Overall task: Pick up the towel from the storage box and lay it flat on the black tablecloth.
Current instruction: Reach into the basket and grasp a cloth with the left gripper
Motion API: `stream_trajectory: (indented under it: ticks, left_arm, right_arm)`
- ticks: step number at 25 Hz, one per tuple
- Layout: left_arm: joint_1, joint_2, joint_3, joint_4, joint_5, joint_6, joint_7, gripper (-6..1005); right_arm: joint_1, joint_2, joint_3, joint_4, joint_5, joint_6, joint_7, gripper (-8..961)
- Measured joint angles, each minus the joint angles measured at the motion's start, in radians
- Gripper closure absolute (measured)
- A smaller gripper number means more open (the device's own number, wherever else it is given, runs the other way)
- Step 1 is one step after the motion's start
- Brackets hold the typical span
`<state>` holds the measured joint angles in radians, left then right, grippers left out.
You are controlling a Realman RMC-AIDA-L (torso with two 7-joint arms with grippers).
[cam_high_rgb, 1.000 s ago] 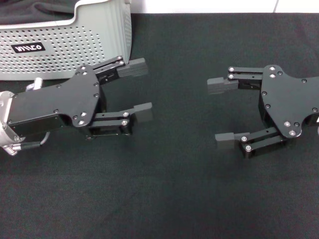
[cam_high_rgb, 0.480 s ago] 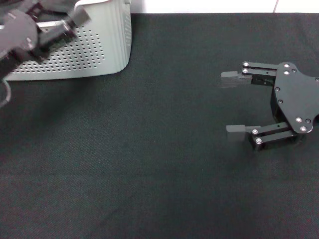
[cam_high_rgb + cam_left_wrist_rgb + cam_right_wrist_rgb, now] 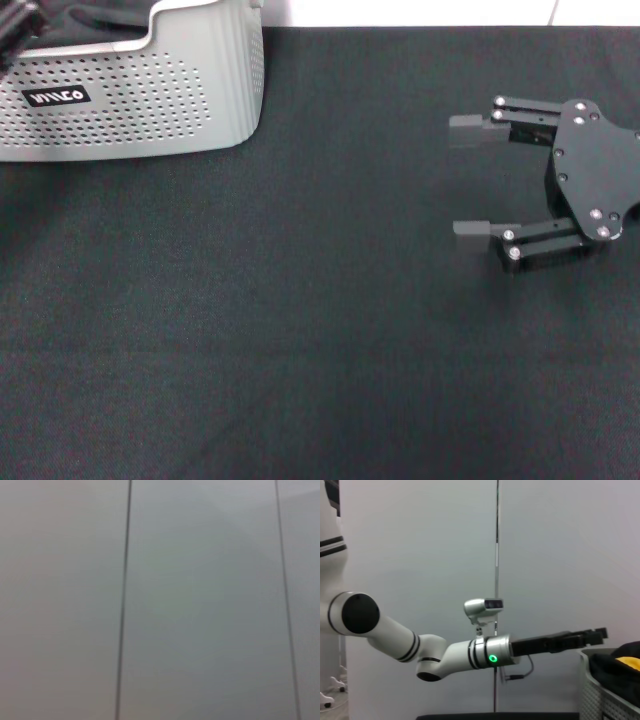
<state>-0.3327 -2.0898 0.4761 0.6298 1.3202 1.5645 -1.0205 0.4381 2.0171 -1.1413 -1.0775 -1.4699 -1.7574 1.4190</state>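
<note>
Towel [image 3: 626, 664] shows dark folds with yellow-orange inside the storage box [image 3: 150, 95].

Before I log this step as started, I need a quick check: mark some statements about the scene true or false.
1. The towel lies flat on the black tablecloth. False: it sits in the storage box.
2. The right claw is open above the tablecloth. True.
3. The left claw reaches over the box. True.
4. The box stands at the robot's right. False: it is at the far left.
5. The right claw holds the towel. False: it is empty.
</note>
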Motion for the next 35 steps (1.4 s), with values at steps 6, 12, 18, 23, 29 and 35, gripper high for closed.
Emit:
stream_trajectory:
  ticks: [6,12,18,23,29,35]
  left_arm:
    - [0.011,0.007,-0.046,0.003,-0.001,-0.003,0.103,122]
    - [-0.017,-0.002,-0.041,-0.030,-0.001,-0.050,0.307,123]
    - [-0.050,-0.002,-0.046,-0.089,-0.005,-0.095,0.475,130]
    - [-0.060,-0.002,-0.047,-0.113,-0.055,-0.172,0.536,142]
    - [-0.061,-0.001,-0.048,-0.114,-0.085,-0.245,0.578,156]
    - [-0.062,-0.001,-0.048,-0.125,-0.089,-0.271,0.644,170]
  right_arm:
    - [0.010,0.000,0.000,0.001,-0.002,0.031,0.000,68]
    - [0.022,0.000,0.000,0.002,-0.003,0.045,-0.004,68]
    - [0.026,-0.001,0.000,0.002,-0.008,0.053,-0.004,69]
    - [0.028,0.000,-0.001,0.002,-0.010,0.060,-0.005,69]
    - [0.028,0.002,-0.002,0.002,-0.011,0.061,-0.005,69]
    - [0.029,0.002,-0.001,0.002,-0.011,0.061,-0.005,69]
